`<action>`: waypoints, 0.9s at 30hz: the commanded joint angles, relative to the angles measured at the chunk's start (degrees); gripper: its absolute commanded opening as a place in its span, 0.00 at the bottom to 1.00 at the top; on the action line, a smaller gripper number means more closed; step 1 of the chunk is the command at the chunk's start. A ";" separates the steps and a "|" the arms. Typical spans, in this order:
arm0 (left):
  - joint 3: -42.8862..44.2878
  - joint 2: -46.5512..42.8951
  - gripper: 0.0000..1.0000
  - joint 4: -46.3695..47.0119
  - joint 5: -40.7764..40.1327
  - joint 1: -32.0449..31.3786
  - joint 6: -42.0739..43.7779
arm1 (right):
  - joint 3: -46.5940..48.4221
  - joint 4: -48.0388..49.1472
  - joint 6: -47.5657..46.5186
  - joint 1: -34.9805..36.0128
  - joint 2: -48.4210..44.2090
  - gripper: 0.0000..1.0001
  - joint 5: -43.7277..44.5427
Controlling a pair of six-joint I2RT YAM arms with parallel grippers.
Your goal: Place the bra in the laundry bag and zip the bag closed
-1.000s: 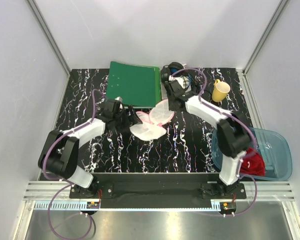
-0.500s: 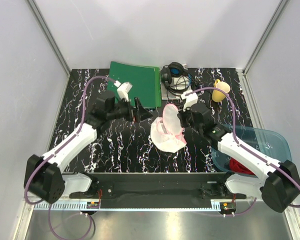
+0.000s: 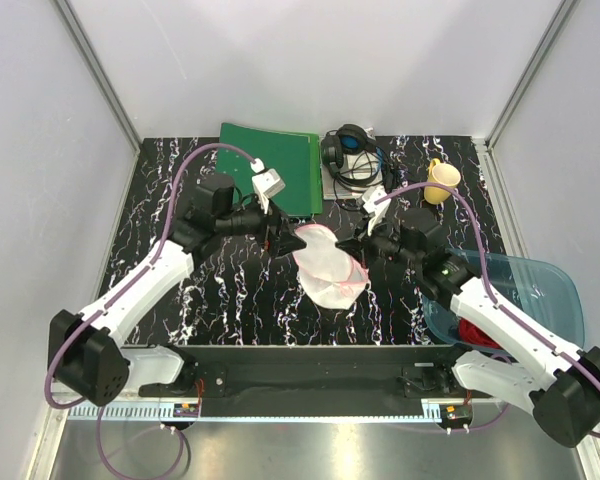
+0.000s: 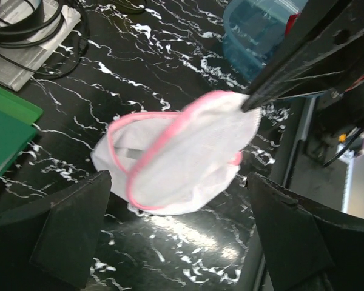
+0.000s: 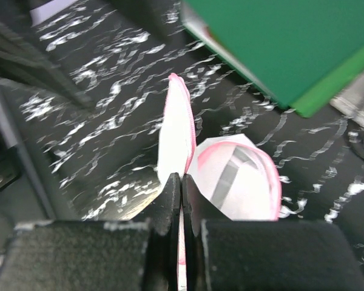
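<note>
White mesh laundry bag (image 3: pixel 330 265) with pink trim, pinched at its rim by the right gripper (image 3: pixel 366 243).
Its mouth gapes in a soft oval loop, and the thin fabric hangs above the black, white-veined table (image 3: pixel 230 300), mid-table between the arms. The right wrist view shows the fingers pressed together on the pink edge. The left wrist view shows the left gripper (image 3: pixel 280 234) spread wide just beside the pouch, holding nothing. The overhead view shows the red bra (image 3: pixel 477 331) crumpled in the translucent blue tray (image 3: pixel 565 300), well apart.
</note>
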 commanded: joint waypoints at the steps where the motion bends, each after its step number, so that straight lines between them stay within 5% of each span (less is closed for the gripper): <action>1: 2.91 2.07 0.99 -0.68 3.73 -0.07 8.11 | 0.05 -0.02 -0.57 -1.23 -1.13 0.00 -11.03; 7: 3.44 5.16 0.94 -0.86 8.84 -1.73 7.76 | 1.54 0.15 1.01 -2.73 -0.16 0.00 -15.34; 12: 4.93 4.99 0.34 -4.11 2.00 -3.84 8.64 | 2.25 3.39 7.14 -2.82 0.98 0.00 -13.42; 14: 5.28 3.84 0.23 -5.16 -3.77 -4.72 8.12 | 2.95 3.14 9.79 -2.73 1.15 0.00 -9.22; 15: 5.20 1.84 0.00 -5.34 -6.69 -5.16 7.59 | 3.12 2.53 12.76 -2.73 0.89 0.04 -7.28; 16: 5.11 0.95 0.00 -5.52 -9.50 -5.43 7.24 | 3.13 0.44 14.88 -2.73 0.63 0.06 -4.73; 17: 5.02 -0.19 0.00 -5.52 -14.84 -5.69 7.06 | 3.13 -0.28 16.64 -2.73 -0.42 0.13 -0.44; 20: 6.33 -3.45 0.00 -6.83 -31.73 -7.01 5.04 | 3.83 -8.76 25.16 -2.82 -3.05 0.53 14.89; 21: 7.12 -4.07 0.00 -8.75 -35.86 -7.36 4.52 | 4.35 -11.77 29.80 -2.82 -3.58 0.77 18.98; 22: 8.70 -4.25 0.00 -9.82 -43.64 -7.54 3.12 | 5.75 -14.84 32.19 -2.82 -4.11 0.88 23.20; 24: 10.29 -4.33 0.00 -12.54 -47.83 -8.15 2.67 | 7.16 -23.52 36.41 -2.73 -5.78 0.99 30.87; 27: 10.65 -5.56 0.00 -12.82 -55.39 -12.35 2.22 | 11.20 -36.09 43.78 -2.82 -6.40 1.00 39.92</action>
